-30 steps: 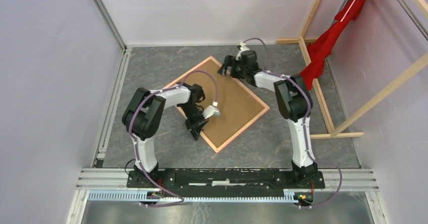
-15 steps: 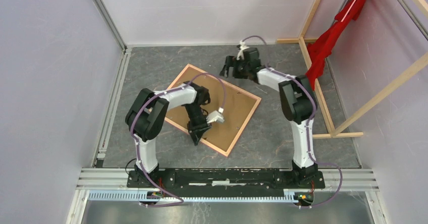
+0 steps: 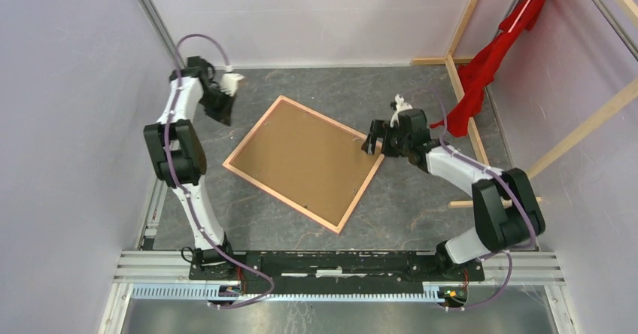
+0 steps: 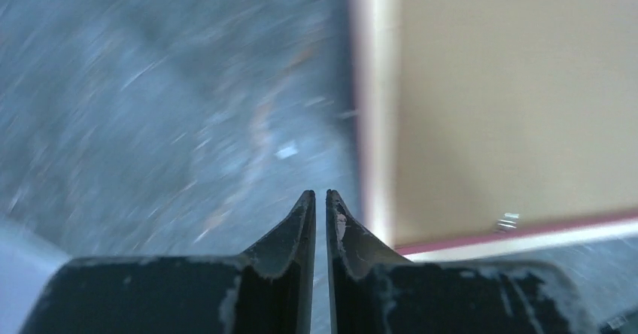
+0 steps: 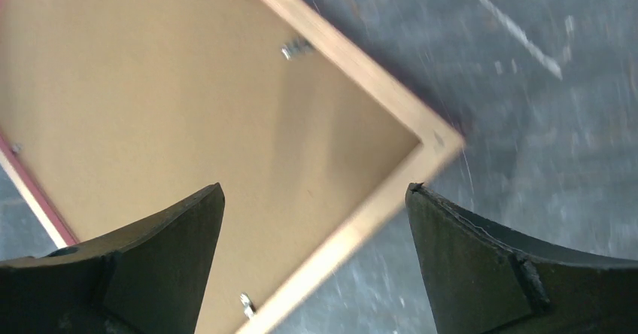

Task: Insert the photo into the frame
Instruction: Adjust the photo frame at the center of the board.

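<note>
From the near edge, the grey surface (image 3: 421, 206) carries the frame (image 3: 278, 197), face down and turned like a diamond, one corner toward six o'clock. Inside its pale rim sits the photo (image 3: 305, 161), brown hardboard back up. It looks sunk below the top of the wood all round, so I'd judge it seated, with settling and securing left to do.

At three o'clock the right pincer (image 3: 372, 140) hovers over the frame's corner, fingers spread wide with nothing between them. I can't tell whether it touches the wood. Small metal tabs (image 5: 297, 48) show along the rim near that corner. To do this well, I'd come down on the board just inside the corner, not on the rim. Pressing straight down should keep the frame from skating across the surface.

Far off at ten o'clock the left pincer (image 3: 226, 101) hangs well apart from the frame, fingers drawn together on nothing. Beyond, at two o'clock, a red cloth (image 3: 489, 63) drapes over wooden beams (image 3: 463, 25).
</note>
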`<state>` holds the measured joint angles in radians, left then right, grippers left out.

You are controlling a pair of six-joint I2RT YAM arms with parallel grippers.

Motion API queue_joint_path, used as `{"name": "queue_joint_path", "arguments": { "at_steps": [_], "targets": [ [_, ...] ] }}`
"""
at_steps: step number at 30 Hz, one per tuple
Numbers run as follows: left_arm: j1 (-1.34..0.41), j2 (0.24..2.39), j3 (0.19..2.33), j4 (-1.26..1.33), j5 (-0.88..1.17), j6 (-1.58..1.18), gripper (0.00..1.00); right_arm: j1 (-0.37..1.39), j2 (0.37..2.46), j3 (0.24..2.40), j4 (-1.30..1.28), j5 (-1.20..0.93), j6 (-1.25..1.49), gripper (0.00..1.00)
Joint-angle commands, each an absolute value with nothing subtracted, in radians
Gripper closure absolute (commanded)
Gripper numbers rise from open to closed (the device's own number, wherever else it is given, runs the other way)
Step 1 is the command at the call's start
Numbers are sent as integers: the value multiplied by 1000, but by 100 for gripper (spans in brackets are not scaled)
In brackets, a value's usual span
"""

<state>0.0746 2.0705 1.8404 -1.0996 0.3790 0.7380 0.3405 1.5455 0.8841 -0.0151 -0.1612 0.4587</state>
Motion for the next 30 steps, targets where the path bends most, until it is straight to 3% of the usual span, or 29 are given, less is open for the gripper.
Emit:
{"name": "queue_joint_path", "arguments": {
  "at_steps": [1,8,14,26,30],
  "targets": [
    [184,2109,1836,-919,227,588,84,335,1403,752,-8,-175,491,2],
    [184,2129,1649,-860,276,612,84,334,1275,576,8,-276,534,2],
    [161,2107,1535,-877,363,668,84,333,1313,519,94,-340,577,2],
    [-48,1960,1209,-954,468,787,85,225,1570,829,29,-268,481,2],
    [-100,1921,1143,-985,482,810,85,185,1618,902,-42,-152,432,2]
  ]
}}
